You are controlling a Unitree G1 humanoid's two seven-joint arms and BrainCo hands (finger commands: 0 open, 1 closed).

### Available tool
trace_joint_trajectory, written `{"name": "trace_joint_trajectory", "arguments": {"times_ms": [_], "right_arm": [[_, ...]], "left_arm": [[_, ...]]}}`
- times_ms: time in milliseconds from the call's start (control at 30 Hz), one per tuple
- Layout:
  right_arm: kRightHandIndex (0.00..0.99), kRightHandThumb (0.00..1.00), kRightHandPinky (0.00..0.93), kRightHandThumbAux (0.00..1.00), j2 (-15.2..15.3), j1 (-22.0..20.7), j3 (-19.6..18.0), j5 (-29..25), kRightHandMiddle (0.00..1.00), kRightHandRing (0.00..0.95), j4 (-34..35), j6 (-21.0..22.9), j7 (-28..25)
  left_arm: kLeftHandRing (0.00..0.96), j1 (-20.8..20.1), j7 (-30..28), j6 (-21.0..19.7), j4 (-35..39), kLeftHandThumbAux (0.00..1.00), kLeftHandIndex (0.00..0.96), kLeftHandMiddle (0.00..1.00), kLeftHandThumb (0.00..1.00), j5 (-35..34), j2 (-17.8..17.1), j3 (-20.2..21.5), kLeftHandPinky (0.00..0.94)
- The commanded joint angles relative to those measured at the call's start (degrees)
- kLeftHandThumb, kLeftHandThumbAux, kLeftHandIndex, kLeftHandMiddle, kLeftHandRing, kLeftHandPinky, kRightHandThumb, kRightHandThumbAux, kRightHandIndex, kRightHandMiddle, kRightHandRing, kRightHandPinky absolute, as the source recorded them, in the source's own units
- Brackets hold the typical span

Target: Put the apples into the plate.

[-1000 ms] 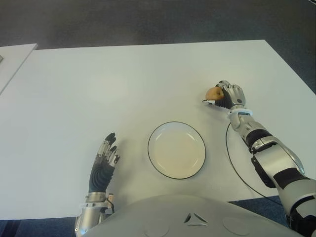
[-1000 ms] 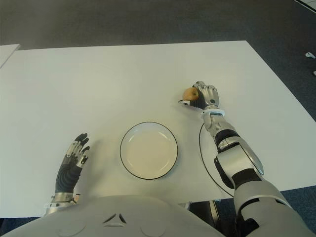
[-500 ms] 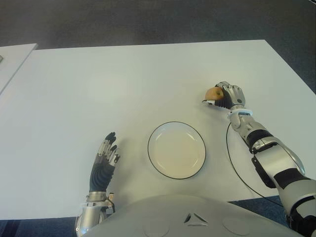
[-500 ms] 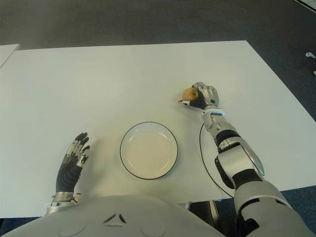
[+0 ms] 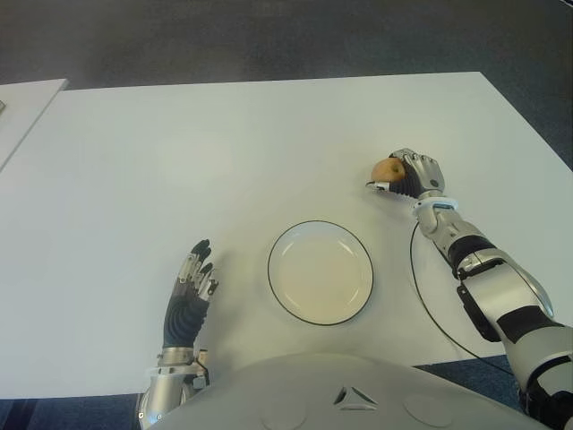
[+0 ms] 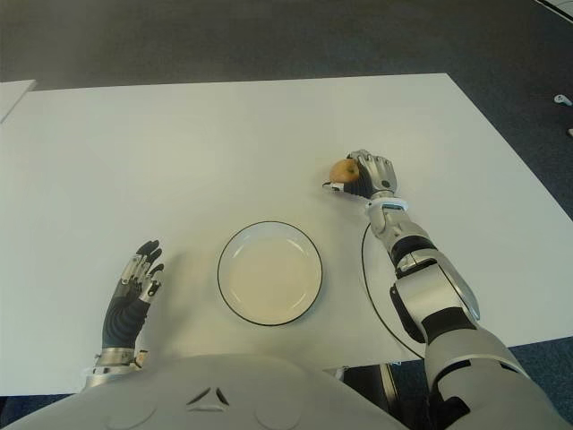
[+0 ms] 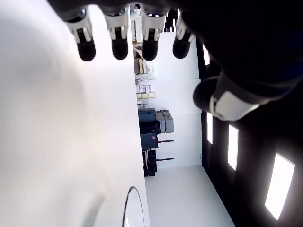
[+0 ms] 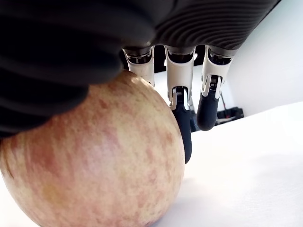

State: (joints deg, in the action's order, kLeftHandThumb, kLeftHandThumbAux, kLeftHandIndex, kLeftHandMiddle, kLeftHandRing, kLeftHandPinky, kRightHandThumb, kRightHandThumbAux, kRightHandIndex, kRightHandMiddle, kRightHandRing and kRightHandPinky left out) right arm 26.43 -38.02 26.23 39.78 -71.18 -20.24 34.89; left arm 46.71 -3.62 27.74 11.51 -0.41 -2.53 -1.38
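Note:
A yellow-red apple (image 5: 387, 169) is held in my right hand (image 5: 407, 175), right of and beyond the plate; the right wrist view shows the apple (image 8: 94, 156) filling the palm with the fingers (image 8: 180, 118) curled round it. The white plate (image 5: 320, 271) with a dark rim lies on the white table (image 5: 224, 152) near its front edge, with nothing in it. My left hand (image 5: 190, 291) shows left of the plate near the table's front edge, fingers (image 7: 118, 45) straight and spread, holding nothing.
A thin black cable (image 5: 423, 296) loops on the table beside my right forearm. A second pale table (image 5: 22, 103) stands at the far left. Dark carpet lies beyond the table's far edge.

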Motion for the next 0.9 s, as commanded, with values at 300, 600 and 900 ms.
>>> {"name": "trace_joint_trajectory", "arguments": {"times_ms": [300, 600, 900], "right_arm": [[0.442, 0.743, 0.794, 0.706, 5.74, -0.14, -3.63, -1.39, 0.849, 0.828, 16.55, -4.45, -3.54], [0.441, 0.746, 0.833, 0.707, 8.05, 2.86, -6.27, -1.29, 0.872, 0.852, 26.61, -3.29, -7.13], [0.441, 0.747, 0.853, 0.708, 8.77, 3.09, -7.19, -0.17, 0.887, 0.869, 28.77, -1.15, -10.19]], "left_arm": [[0.0, -0.77, -0.22, -0.84, -0.13, 0.511, 0.0, 0.0, 0.018, 0.47, 0.09, -0.67, 0.0], [0.0, -1.62, -0.04, -1.29, -0.77, 0.523, 0.003, 0.0, 0.019, 0.15, 0.44, -0.92, 0.0], [0.0, -2.3, 0.13, -1.51, -1.14, 0.524, 0.01, 0.0, 0.029, 0.0, 0.51, -0.99, 0.0]]}}
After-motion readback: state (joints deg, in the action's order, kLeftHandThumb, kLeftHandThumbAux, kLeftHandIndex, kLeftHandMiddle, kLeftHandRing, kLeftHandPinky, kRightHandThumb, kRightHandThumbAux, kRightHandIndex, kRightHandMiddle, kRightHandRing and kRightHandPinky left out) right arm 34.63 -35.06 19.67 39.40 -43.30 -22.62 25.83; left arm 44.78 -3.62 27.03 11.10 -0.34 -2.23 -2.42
